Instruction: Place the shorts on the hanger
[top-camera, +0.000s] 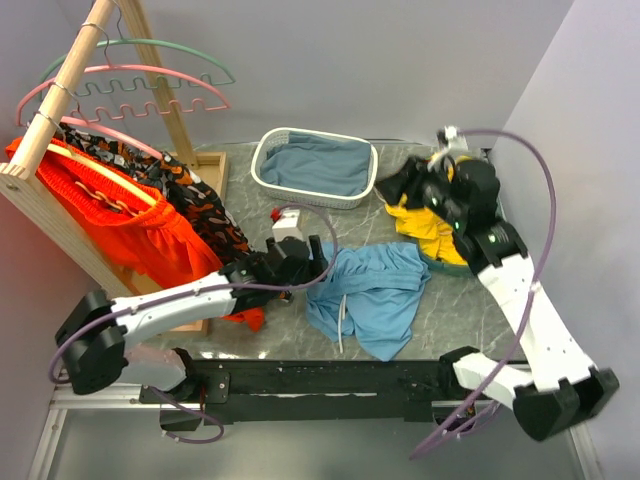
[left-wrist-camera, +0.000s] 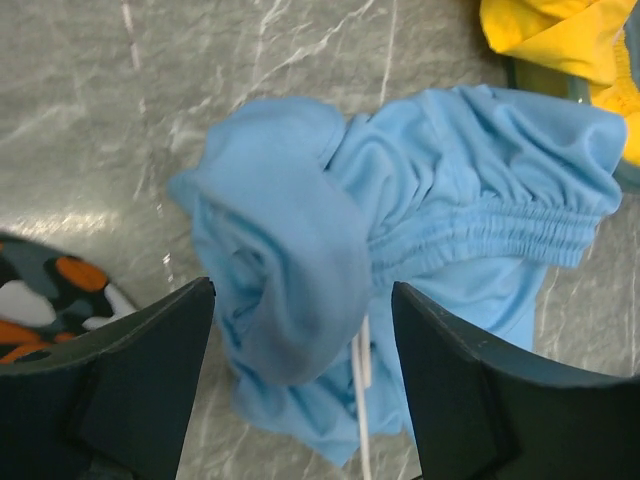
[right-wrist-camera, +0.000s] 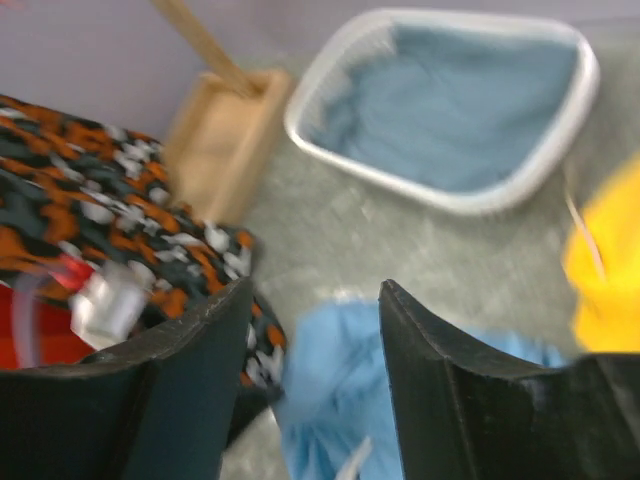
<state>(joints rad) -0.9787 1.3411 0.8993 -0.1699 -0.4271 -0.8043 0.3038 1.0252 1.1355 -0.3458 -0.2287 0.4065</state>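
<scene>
shorts (top-camera: 375, 295) lie crumpled on the table, just in front of the basket (top-camera: 262, 172), waistband bunched, white drawstring showing. left gripper (left-wrist-camera: 300, 300) released, jaws wide apart over the shorts' edge, front-left of the basket. right gripper (right-wrist-camera: 312, 300) released too, jaws apart with nothing between them, raised to the right of the basket above a yellow garment (top-camera: 430, 228). pink hanger (top-camera: 120, 69) hangs on the rack (top-camera: 60, 100), far left of the basket.
</scene>
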